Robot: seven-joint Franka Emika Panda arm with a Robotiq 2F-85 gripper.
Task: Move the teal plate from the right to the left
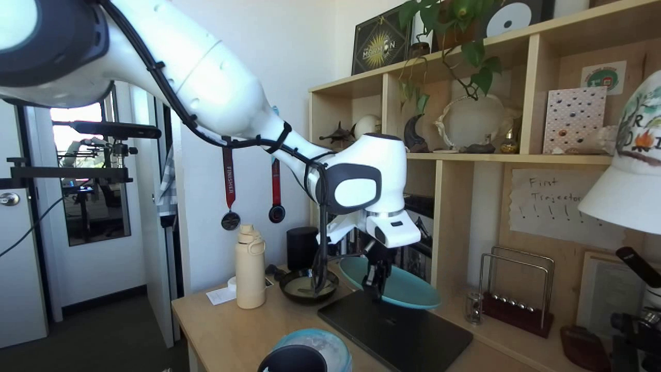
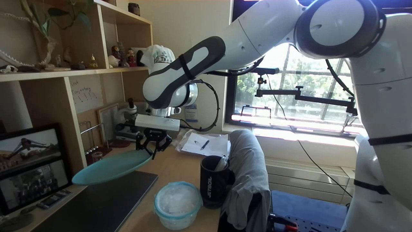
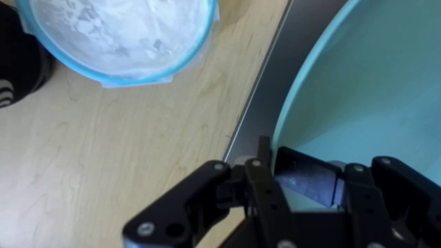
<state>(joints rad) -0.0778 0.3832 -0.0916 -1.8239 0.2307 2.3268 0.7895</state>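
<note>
The teal plate [image 1: 415, 290] is round and shallow and shows in both exterior views [image 2: 111, 169]. It is tilted and held up over the dark laptop. My gripper [image 1: 376, 289] is shut on the plate's near rim, with one finger inside the plate and one outside; in an exterior view the gripper [image 2: 152, 154] is at the plate's upper end. In the wrist view the rim runs between the fingertips [image 3: 273, 156], and the plate [image 3: 372, 93] fills the right side. Part of the plate is hidden behind the gripper.
The dark laptop [image 1: 397, 328] lies below the plate. A dark bowl [image 1: 305, 298] and a cream bottle [image 1: 250, 276] stand nearby. A lidded container [image 2: 177, 204] and a black mug [image 2: 210, 183] stand near the desk's edge. Shelving [image 1: 446, 217] rises behind, with a Newton's cradle [image 1: 516, 315].
</note>
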